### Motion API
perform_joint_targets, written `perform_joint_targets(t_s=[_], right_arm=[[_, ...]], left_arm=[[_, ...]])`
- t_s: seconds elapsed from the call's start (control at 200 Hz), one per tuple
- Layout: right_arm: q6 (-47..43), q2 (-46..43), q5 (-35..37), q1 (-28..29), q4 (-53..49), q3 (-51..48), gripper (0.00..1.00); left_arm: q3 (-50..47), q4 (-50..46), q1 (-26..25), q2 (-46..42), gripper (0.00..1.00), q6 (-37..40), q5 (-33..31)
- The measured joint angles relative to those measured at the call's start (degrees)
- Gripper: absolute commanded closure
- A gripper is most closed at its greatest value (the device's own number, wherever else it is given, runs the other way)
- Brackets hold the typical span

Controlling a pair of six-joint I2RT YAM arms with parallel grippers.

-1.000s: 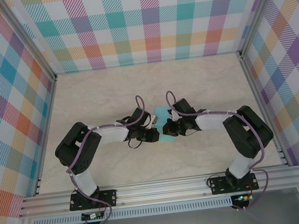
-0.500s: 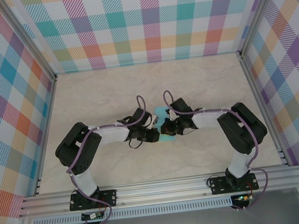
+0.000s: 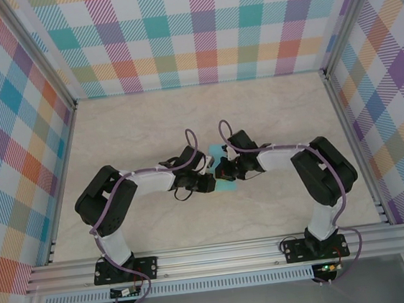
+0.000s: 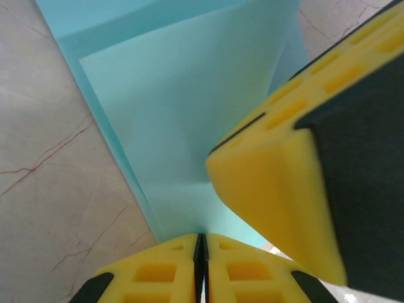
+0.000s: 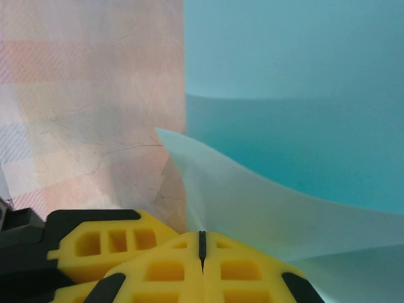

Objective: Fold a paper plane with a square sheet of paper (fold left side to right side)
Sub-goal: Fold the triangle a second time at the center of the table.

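Note:
The turquoise square sheet of paper (image 3: 226,187) lies mid-table, mostly covered by both grippers. In the left wrist view it shows as layered folds (image 4: 183,107) with a lighter flap on top. My left gripper (image 4: 202,243) is shut, pinching the near edge of that flap, and a yellow finger of the right gripper (image 4: 278,189) is close beside it. My right gripper (image 5: 202,243) is shut on a pale flap (image 5: 252,202) that curls up off the darker layer (image 5: 297,82). From above, the left gripper (image 3: 209,174) and right gripper (image 3: 221,170) nearly touch. No paper plane shape can be made out.
The beige marble-patterned tabletop (image 3: 149,128) stretches around the paper. Checked walls (image 3: 196,29) enclose the back and sides, and an aluminium rail (image 3: 220,254) runs along the near edge with both arm bases on it.
The right arm has shifted left, bringing its gripper closer to the left gripper over the paper. The left arm has stayed in place.

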Motion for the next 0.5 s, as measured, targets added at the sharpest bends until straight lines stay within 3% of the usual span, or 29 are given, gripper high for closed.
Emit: perform_joint_targets(t_s=[0.5], right_arm=[[-4.20,1.51,2.01,-0.17,-1.31,0.61,1.00]], left_arm=[[0.20,-0.24,-0.13,0.00,0.89,0.17,-0.42]])
